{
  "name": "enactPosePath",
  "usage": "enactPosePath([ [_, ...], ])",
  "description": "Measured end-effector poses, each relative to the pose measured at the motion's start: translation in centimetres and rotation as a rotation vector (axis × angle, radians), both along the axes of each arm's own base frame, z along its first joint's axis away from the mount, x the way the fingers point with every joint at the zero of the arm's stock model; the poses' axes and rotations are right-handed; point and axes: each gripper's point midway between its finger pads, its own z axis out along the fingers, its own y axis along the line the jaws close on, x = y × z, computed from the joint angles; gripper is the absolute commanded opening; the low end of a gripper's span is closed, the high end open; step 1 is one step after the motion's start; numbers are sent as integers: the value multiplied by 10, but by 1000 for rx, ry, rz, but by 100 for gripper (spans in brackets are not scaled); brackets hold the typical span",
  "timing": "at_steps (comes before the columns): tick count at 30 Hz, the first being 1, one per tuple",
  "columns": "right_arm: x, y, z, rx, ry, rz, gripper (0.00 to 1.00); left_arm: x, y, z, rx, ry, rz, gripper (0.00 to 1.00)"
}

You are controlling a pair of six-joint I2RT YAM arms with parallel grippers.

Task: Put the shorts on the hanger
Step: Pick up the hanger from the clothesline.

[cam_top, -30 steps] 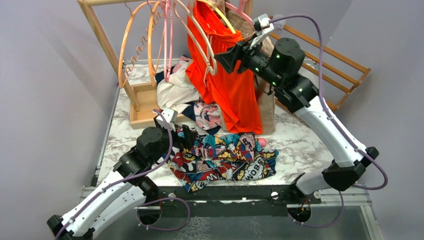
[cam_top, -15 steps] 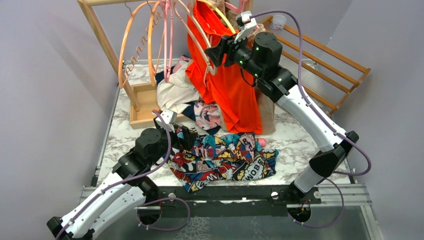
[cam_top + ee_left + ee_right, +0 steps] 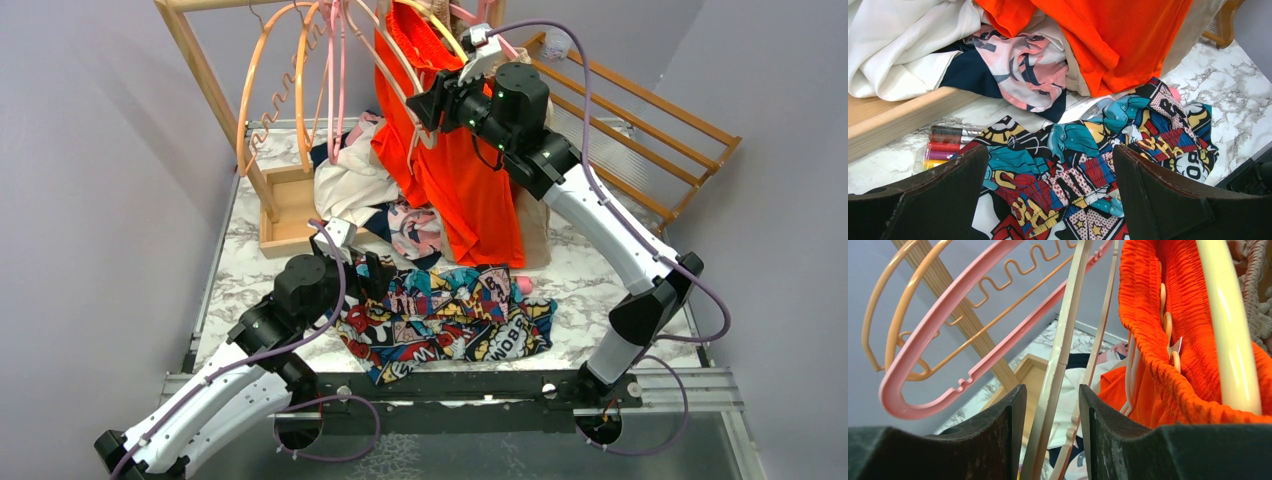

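Note:
The comic-print shorts (image 3: pixel 450 320) lie crumpled on the marble table near the front edge. In the left wrist view their gathered waistband (image 3: pixel 1073 175) lies below and between my fingers. My left gripper (image 3: pixel 372 272) is open and empty, low over the shorts' left part (image 3: pixel 1050 150). My right gripper (image 3: pixel 425 100) is raised at the clothes rack. It is closing, and the cream hanger (image 3: pixel 1063 340) has one arm running between its jaws (image 3: pixel 1052 387) with a gap on each side. The hanger (image 3: pixel 400 70) hangs just left of the orange shorts.
Plain orange shorts (image 3: pixel 460 190) hang on the rack beside pink hangers (image 3: pixel 340 70) and orange hangers (image 3: pixel 270 80). A wooden tray (image 3: pixel 290 215) and a pile of clothes (image 3: pixel 350 180) lie behind the shorts. Markers (image 3: pixel 943 147) lie by the tray. A slatted wooden frame (image 3: pixel 640 120) leans at right.
My right arm has swung left toward the rack, bringing its gripper around the cream hanger's arm. The left arm and the shorts have not moved.

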Motion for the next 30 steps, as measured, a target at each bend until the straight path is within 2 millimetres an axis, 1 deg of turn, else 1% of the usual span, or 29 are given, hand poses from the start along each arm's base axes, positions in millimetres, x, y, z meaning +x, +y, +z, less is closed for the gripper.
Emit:
enactPosePath([
  [6,5,4,-7,-10,13,0,33,0,-1,-1,2,5,-4,96],
  [12,5,4,-1,-2,5,-1,21,0,-2,-3,7,11,-6,96],
  [17,6,3,-1,2,11,-8,11,0,-2,-4,9,14,-7,96],
  [20,7,4,-1,3,12,-8,2,0,-2,-4,9,14,-7,96],
  [22,8,5,-1,3,13,-7,1,0,-2,-4,9,14,-7,96],
  [30,9,5,-2,7,18,-18,1,0,-2,-4,9,14,-7,96],
])
